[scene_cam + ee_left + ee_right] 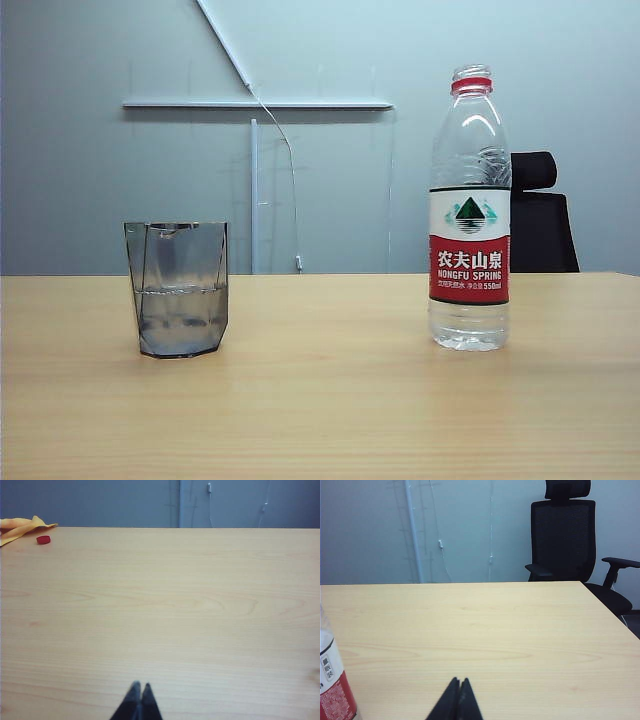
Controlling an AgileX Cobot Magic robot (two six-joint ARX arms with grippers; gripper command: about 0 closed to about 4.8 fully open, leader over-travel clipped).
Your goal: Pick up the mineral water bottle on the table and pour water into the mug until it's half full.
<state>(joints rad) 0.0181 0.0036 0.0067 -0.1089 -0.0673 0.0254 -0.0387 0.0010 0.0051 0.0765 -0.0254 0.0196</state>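
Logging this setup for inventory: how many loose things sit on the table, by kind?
Clear plastic bottles, red-and-white label: 1
Smoky-grey faceted tumblers: 1
Small red caps: 1
Yellow cloths: 1
Total: 4
Both the left gripper and right gripper are shut, holding nothing.

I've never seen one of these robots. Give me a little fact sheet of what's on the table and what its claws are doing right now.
table: pale wood-grain top
mineral water bottle: upright at right, cap off, water low in it
mug: smoky-grey tumbler at left, water about halfway up
bottle and mug: standing apart
red cap: lying on the table near a yellow cloth
yellow cloth: at the table's far edge
left claw: shut, holding nothing, above bare table
right claw: shut, holding nothing, bottle off to one side
office chair: black, behind the table
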